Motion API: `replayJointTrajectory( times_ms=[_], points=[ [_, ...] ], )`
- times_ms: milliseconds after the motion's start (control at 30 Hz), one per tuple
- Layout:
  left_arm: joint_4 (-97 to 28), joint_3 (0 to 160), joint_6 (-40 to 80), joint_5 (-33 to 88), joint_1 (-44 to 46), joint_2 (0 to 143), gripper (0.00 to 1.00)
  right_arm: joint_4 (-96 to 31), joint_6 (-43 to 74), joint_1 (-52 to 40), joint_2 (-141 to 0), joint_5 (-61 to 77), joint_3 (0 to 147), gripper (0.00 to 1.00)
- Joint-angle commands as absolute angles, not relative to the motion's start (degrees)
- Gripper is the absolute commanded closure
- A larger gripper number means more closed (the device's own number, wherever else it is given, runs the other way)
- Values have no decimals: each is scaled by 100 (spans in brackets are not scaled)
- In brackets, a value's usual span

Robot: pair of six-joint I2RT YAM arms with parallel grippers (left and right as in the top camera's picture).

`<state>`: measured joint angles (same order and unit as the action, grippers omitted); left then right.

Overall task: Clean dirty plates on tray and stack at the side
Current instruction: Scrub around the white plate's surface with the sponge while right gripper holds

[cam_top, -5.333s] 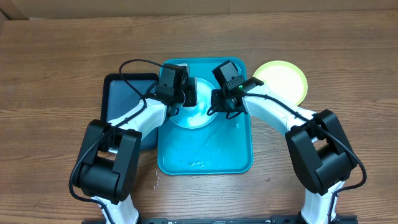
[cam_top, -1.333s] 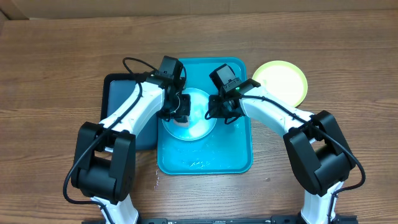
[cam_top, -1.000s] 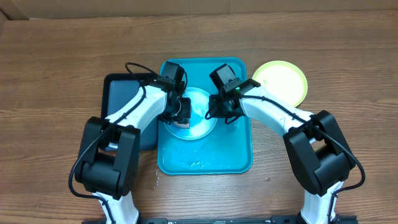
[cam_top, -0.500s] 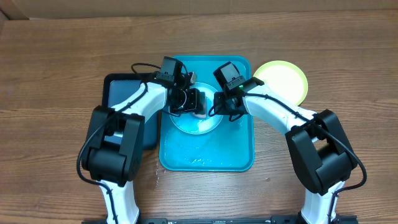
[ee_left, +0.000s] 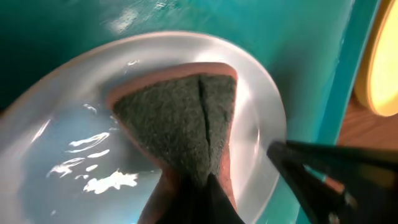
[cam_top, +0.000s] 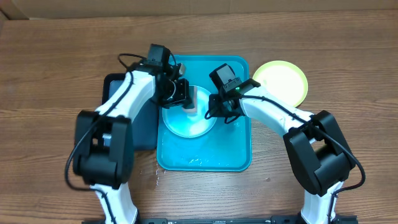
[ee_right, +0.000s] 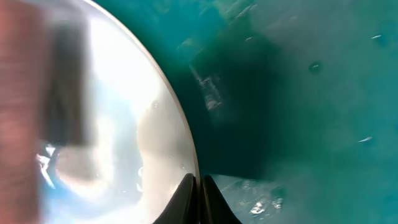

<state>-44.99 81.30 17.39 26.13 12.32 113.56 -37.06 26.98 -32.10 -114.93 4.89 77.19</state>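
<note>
We start with the brown wood-grain table (cam_top: 50,74), which fills almost the whole overhead view. A pale tan strip (cam_top: 186,6) runs along its far edge, and we cannot tell what that is.

At centre sits the large turquoise-blue rectangular plastic tray (cam_top: 205,158). Its floor is wet and glinting, and a few drops lie on the wood at its near left corner. Tucked against its left side is the smaller black rectangular tray (cam_top: 118,99), partly under the left arm.

Out on the bare wood, just beside the blue tray's far right corner, lies the yellow-green rimmed round plate (cam_top: 283,81), pale in the middle. From the left wrist we catch its edge (ee_left: 382,68) past the tray rim.

Inside the tray's far half lies the light blue round plastic plate (cam_top: 186,124), flat and shining with water (ee_left: 56,143).

On it we see the pink sponge with the dark green scouring face (ee_left: 180,124), pressed down on the plate's far part (cam_top: 191,99). The left gripper (cam_top: 183,93) is clamped on that sponge, jaws squeezing its near end (ee_left: 186,193).

The right gripper (cam_top: 219,111) sits at the plate's right edge. Up close, its fingers are pinched together on the rim (ee_right: 199,186), white plate (ee_right: 137,124) to one side, teal tray floor to the other.
</note>
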Motion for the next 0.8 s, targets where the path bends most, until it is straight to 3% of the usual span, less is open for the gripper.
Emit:
replayJointTrajectory(
  times_ms=[0, 400, 767],
  points=[
    [-4823, 8270, 1581, 1828, 1317, 11015, 96, -3691, 2696, -3251, -11522, 611, 7719, 96],
    [-4613, 7395, 1697, 976, 1579, 11389, 96, -3684, 2696, -3251, -11522, 611, 7719, 96],
    [-3369, 7155, 1737, 2427, 1796, 12272, 96, -3651, 2694, -3251, -11522, 611, 7719, 96]
  ],
)
